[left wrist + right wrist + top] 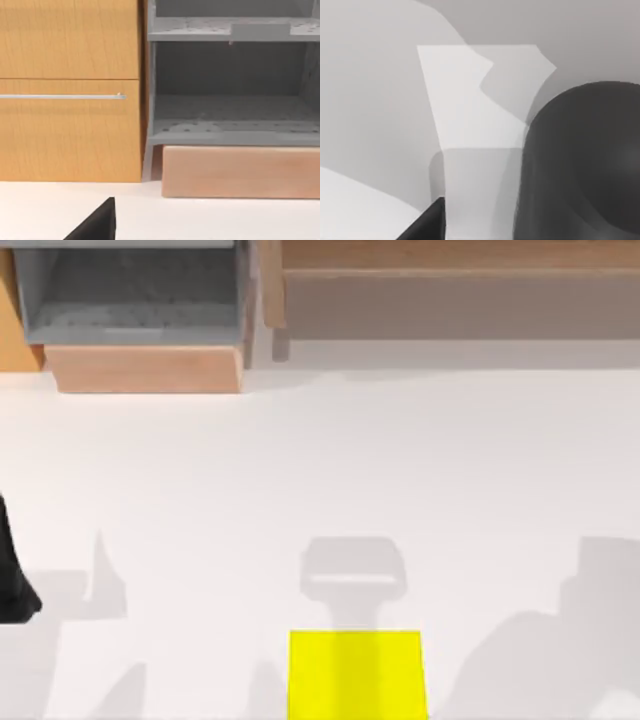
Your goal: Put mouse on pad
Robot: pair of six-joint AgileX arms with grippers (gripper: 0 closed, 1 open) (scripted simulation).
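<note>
A white table is seen from above, crossed by soft grey shadows. The pad, flat, bright yellow and unmarked, is laid at the bottom centre of the top view and is cut off by the lower edge of the frame. Just above it a grey shadow with a broad head and a narrow neck is cast on the table. At the far left edge of the top view, in the lower half, a black part of the left arm is visible. In the upper left of the same view a grey open shelf unit is set on a pale wooden base, and a long wooden block is placed along the upper right. In the left wrist view the grey shelf unit is faced, with an orange wooden cabinet touching its side and a thin metal handle fixed across the cabinet front; a black finger of the left gripper is caught at the bottom edge. In the right wrist view a dark rounded body is seen close up over the pale surface, and a black fingertip is seen at the bottom edge. Whether either gripper is open or closed cannot be told.
</note>
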